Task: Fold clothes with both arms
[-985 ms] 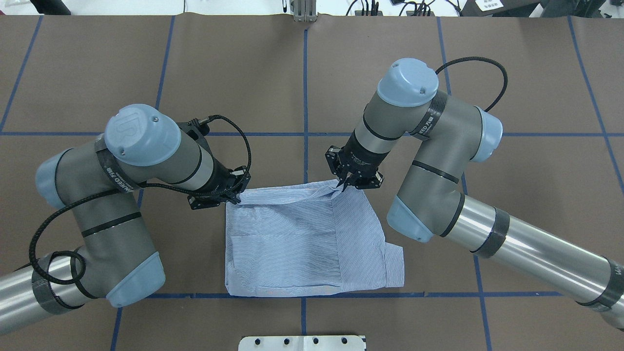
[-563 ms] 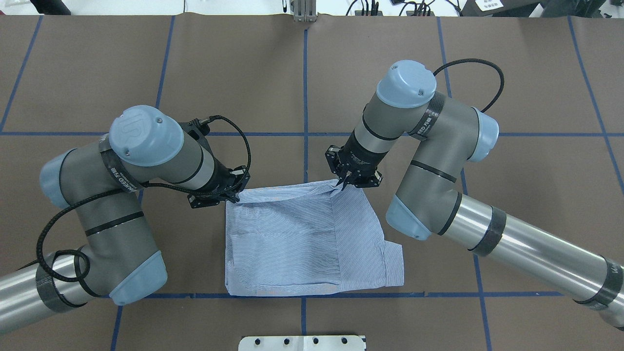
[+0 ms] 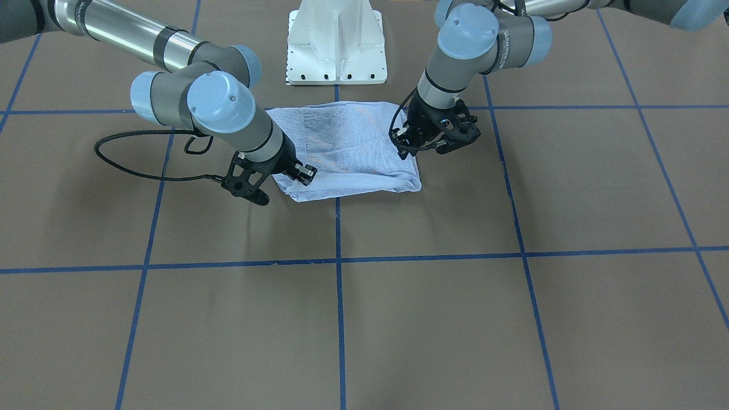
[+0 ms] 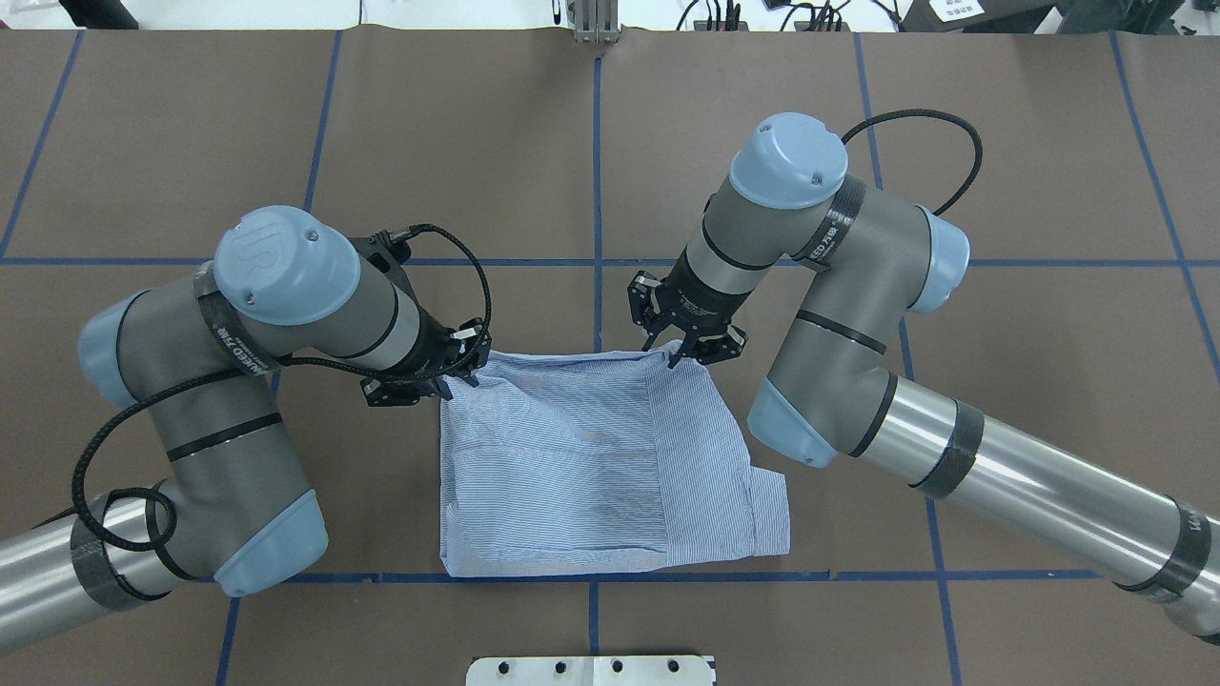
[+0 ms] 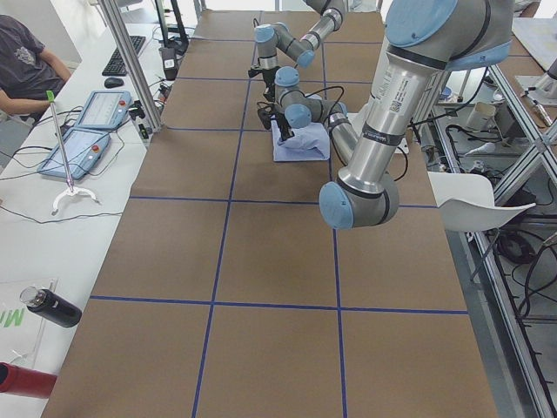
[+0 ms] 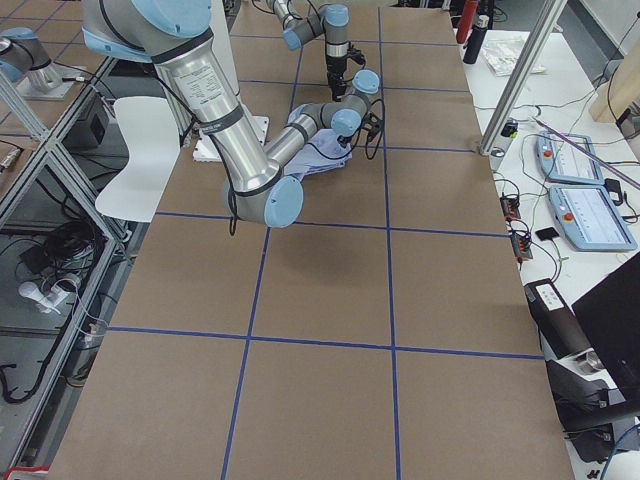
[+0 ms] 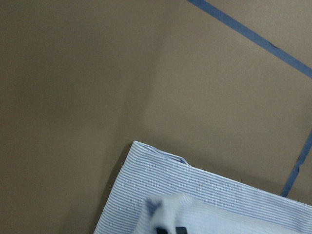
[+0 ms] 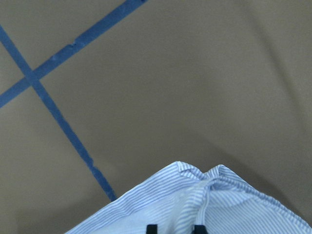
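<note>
The light blue striped shirt [image 4: 572,476] lies folded into a rough rectangle on the brown table near the robot's base. Its far edge is raised and creased. My left gripper [image 4: 456,379] is starting to open at the far left corner. My right gripper [image 4: 664,354] is starting to open at the far edge, at the seam right of centre. From the front view, the left gripper [image 3: 403,149] and the right gripper [image 3: 287,175] are letting go of the two ends of that edge. In the right wrist view, the cloth [image 8: 209,195] bunches between the black fingertips [image 8: 151,227]. The left wrist view shows a shirt corner [image 7: 161,170] beneath a lifted fold.
The white pedestal base [image 3: 336,45] stands just behind the shirt. Blue tape lines [image 4: 596,191] grid the brown table cover. A side bench beyond the table edge holds tablets [image 5: 83,139], and a person [image 5: 26,61] sits there.
Both grippers have started to open at the shirt's far edge. The cloth below that edge is stretched and creased.
</note>
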`<action>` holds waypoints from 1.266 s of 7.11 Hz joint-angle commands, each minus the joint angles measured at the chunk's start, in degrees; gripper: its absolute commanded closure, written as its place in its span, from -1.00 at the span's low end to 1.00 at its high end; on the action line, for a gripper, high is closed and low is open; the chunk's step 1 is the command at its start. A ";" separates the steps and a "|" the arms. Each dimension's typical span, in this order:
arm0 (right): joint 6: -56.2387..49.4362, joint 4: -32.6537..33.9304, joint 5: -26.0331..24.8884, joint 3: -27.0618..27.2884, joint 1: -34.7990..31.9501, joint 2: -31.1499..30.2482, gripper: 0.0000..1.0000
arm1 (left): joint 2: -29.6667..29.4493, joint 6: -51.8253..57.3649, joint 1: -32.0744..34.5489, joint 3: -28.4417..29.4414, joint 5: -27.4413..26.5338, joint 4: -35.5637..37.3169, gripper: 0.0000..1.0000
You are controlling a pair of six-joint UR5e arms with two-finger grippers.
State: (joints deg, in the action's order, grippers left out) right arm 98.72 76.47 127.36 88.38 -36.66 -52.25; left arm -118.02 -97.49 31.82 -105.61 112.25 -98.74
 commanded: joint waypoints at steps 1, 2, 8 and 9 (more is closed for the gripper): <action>0.33 -0.09 -0.45 0.22 -1.04 0.83 -0.99 | -0.02 0.02 1.47 -0.82 -1.06 0.21 -0.99; 0.33 -0.09 -0.45 1.87 -1.05 0.84 -0.99 | 0.42 0.10 2.88 -2.13 -0.89 0.82 -0.99; -10.26 0.70 -11.95 1.11 7.74 0.57 -0.99 | 0.78 6.78 7.64 -7.60 -0.63 9.36 -0.99; -14.65 0.70 -14.83 -0.29 7.39 0.75 -0.99 | 0.78 6.78 7.64 -7.60 -0.54 9.36 -0.99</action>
State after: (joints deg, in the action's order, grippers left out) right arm 89.08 77.14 115.25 89.79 -29.13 -51.64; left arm -117.25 -90.76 39.40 -113.16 111.64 -89.47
